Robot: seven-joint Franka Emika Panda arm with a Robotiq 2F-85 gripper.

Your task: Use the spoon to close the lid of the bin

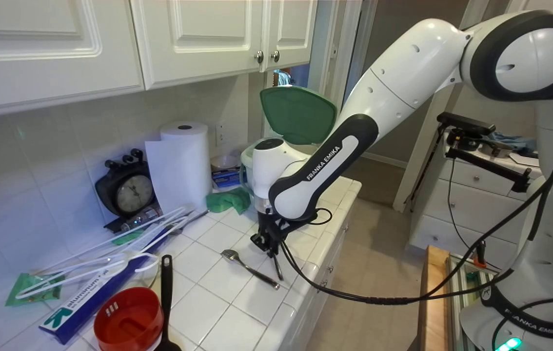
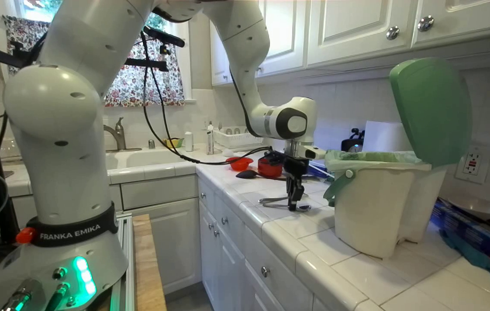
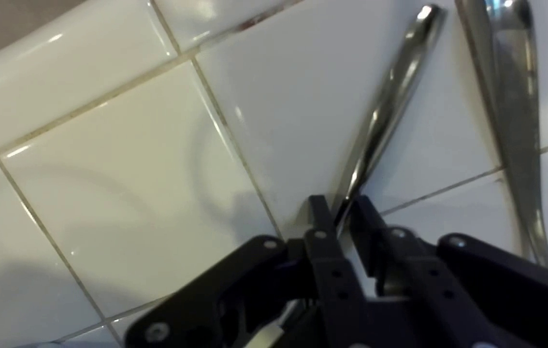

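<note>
Gripper (image 3: pixel 340 205) is down low at the tiled counter (image 1: pixel 227 331), pinching the spoon (image 3: pixel 396 96) by its handle: narrow part sits between both fingertips in the wrist view. Handle end runs toward the far right there; bowl shows just beside the fingertips in an exterior view, low over the counter, can't tell if it touches. Another metal utensil (image 3: pixel 520 125) lies on the counter just right of the spoon in the wrist view, clear of the fingertips. Bin (image 2: pixel 370 207) stands upright on the counter, right of and nearer than the gripper in an exterior view, apart from the spoon, greenish liner (image 2: pixel 370 157) at its rim. Lid (image 2: pixel 435 108) is open, roughly upright at the bin's right edge in that view. In an exterior view the arm (image 1: pixel 327 165) blocks most of the bin; paper towel roll (image 1: pixel 191 165), foil box (image 1: pixel 84 307) and red cup (image 1: pixel 128 317) sit off to the left.
</note>
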